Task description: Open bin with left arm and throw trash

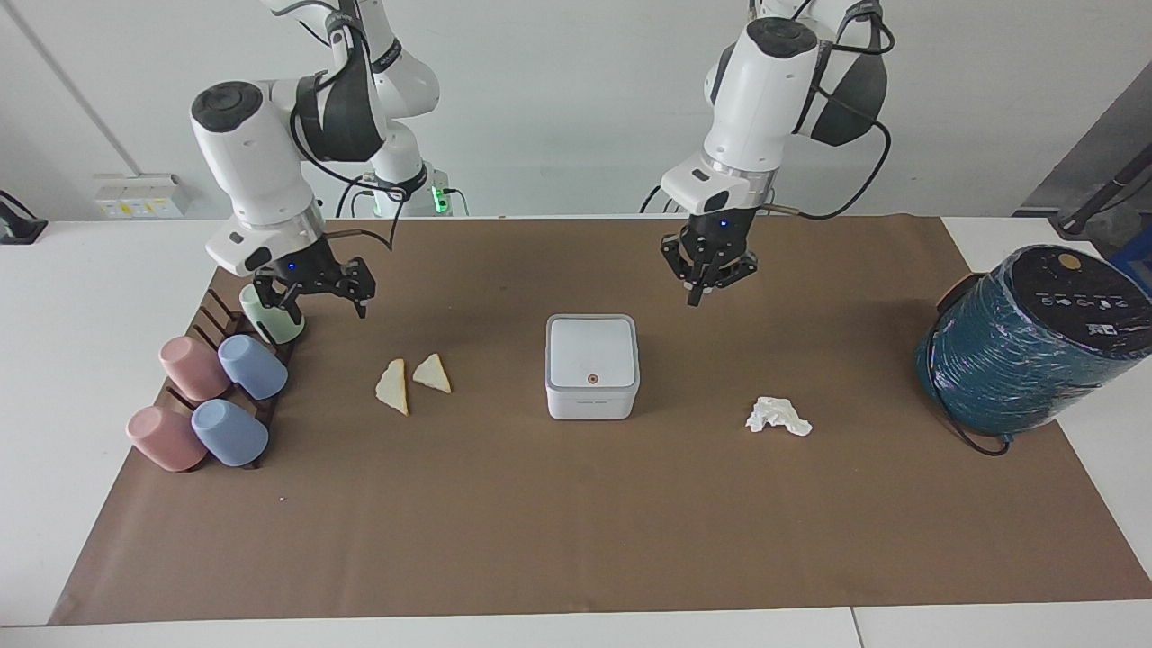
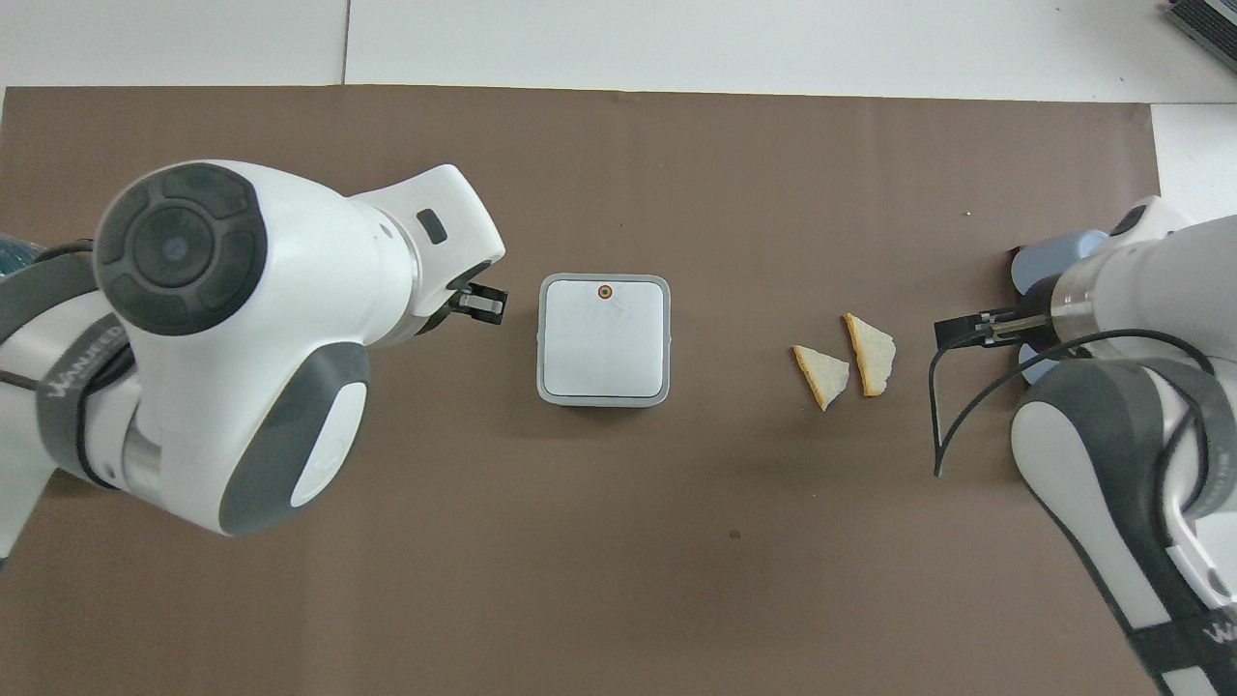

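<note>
Bin (image 1: pixel 592 364), a small white square box with rounded corners and a grey rim, sits mid-worktop on the brown mat (image 1: pixel 576 540) with its lid flat down and the orange dot (image 1: pixel 592 378) on the lid's edge farthest from the robots. Left hand (image 1: pixel 711 279) hangs in the air over the mat just beside the bin, toward the left arm's end and above lid height, touching nothing; its fingers look drawn close together and grasp nothing. Crumpled white tissue (image 1: pixel 778 417) lies on the mat farther toward the left arm's end than that hand, well apart from the bin. Right hand (image 1: pixel 312 292) hovers released, fingers spread, over the mat between the green cup (image 1: pixel 270 315) and the two pale bread triangles (image 1: pixel 412 382), which lie side by side about as far from the robots as it. Pink and blue cups (image 1: pixel 211 396) rest tipped on a dark rack (image 1: pixel 216 315) at the right arm's end. Big teal-wrapped cylinder (image 1: pixel 1030 342) stands at the left arm's end, on the mat's edge.
</note>
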Action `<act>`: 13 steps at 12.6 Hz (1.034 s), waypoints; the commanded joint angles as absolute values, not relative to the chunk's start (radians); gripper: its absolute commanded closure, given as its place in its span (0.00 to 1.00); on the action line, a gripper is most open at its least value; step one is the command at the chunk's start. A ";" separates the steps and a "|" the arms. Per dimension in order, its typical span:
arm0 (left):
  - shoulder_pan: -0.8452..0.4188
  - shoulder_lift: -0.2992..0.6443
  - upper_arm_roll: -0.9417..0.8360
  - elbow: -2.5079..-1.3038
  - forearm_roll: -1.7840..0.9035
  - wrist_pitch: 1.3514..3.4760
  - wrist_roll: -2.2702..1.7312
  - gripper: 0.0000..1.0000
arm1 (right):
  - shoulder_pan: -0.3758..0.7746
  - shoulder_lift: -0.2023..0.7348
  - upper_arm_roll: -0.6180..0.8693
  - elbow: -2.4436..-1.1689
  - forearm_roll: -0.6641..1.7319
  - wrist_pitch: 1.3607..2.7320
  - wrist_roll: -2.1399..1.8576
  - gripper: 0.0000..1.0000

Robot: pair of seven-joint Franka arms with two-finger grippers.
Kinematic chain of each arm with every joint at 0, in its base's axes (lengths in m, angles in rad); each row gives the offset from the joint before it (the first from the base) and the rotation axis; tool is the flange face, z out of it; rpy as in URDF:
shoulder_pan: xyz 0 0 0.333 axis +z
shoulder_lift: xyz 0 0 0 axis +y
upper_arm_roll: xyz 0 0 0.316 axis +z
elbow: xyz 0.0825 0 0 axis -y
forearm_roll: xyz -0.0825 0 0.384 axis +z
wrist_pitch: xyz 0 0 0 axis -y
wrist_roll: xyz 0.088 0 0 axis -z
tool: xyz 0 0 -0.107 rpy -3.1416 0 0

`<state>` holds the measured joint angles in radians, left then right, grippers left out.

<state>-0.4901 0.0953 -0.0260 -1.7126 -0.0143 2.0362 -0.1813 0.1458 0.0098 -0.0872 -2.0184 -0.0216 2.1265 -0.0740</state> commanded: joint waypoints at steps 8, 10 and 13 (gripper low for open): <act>-0.624 0.277 -0.012 -1.694 0.011 2.313 -0.347 1.00 | 0.181 0.284 -0.067 -2.063 0.025 2.483 -0.253 0.00; -0.626 0.301 -0.012 -1.694 0.009 2.339 -0.351 1.00 | 0.179 0.284 -0.067 -2.115 0.025 2.542 -0.279 0.00; -0.626 0.334 -0.012 -1.698 0.012 2.367 -0.356 1.00 | 0.179 0.285 -0.068 -2.129 0.025 2.549 -0.284 0.26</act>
